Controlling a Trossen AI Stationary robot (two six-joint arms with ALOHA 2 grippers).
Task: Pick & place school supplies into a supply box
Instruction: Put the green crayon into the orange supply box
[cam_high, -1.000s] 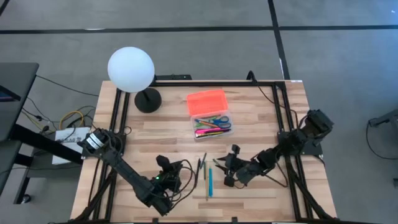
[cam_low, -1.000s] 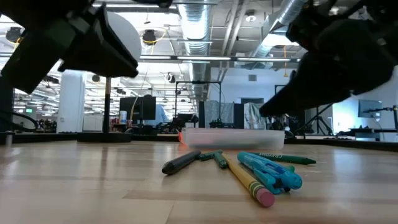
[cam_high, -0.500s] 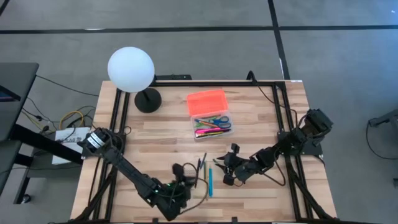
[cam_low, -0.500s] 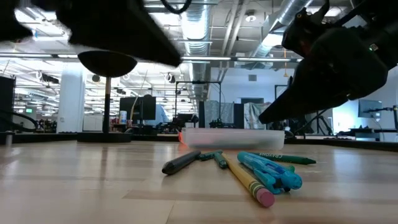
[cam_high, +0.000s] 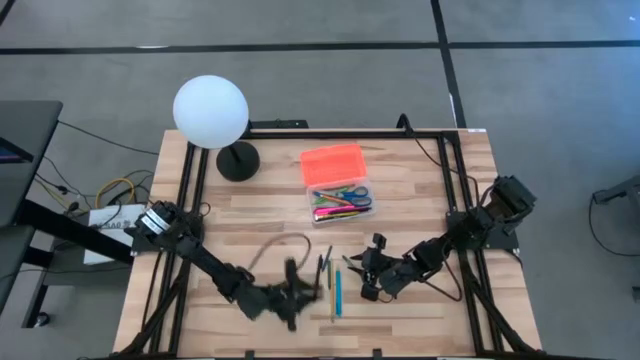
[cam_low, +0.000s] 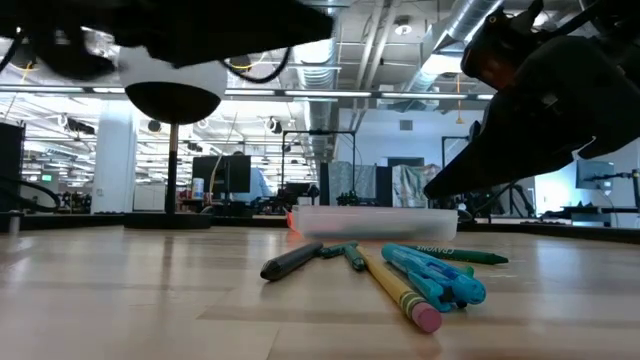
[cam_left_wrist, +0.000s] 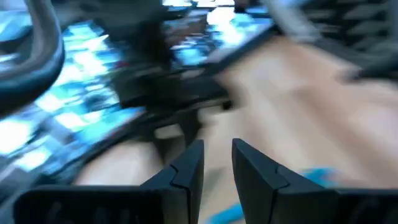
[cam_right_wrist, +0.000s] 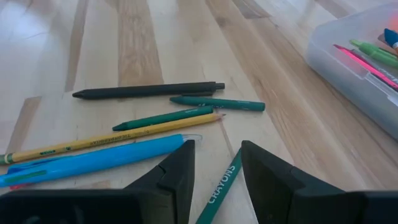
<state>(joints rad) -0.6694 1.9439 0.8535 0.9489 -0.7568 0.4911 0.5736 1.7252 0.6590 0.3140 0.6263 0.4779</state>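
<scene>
From above, the supply box (cam_high: 341, 202) is seen mid-table beside its orange lid (cam_high: 332, 164); loose pens (cam_high: 331, 280) lie between the blurred left gripper (cam_high: 293, 297) and the right gripper (cam_high: 358, 276). In the wrist views, both grippers' fingers are seen slightly apart, clamped on nothing.

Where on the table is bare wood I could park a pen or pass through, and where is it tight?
Free: the front right corner beyond the right end effector, and the stretch between the lamp base and the left arm. Crowded: the front centre, where loose pens lie between the left end effector and the right, just in front of the supply box.
</scene>
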